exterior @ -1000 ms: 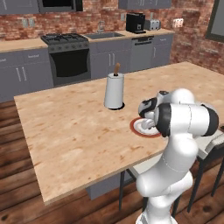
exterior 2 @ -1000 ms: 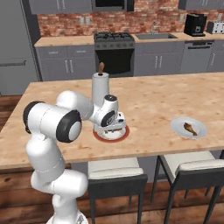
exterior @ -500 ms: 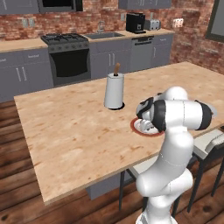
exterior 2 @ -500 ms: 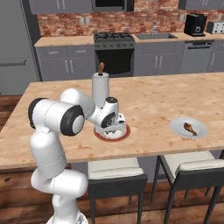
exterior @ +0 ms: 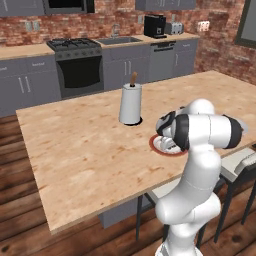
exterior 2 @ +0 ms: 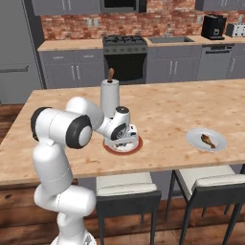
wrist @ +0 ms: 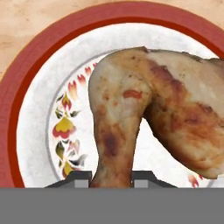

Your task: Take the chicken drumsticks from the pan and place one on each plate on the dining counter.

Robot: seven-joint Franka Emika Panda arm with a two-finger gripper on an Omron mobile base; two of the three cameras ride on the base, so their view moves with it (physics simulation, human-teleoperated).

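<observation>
Just behind the red-rimmed plate (exterior 2: 136, 146), passage is blocked by the upright paper-towel roll (exterior 2: 109, 98). Open surface (exterior 2: 172, 112) is left between that plate and the pale plate (exterior 2: 194, 139), which is occupied by a drumstick (exterior 2: 207, 139).

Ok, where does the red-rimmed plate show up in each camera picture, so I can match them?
Left base view: round white red-rimmed plate right of centre, partly behind the white arm.
Right base view: centre, under the arm's hand.
Hand view: spans the frame, golden-brown chicken drumstick over it.
Shared landmark: upright white paper-towel roll just behind the plate.
</observation>
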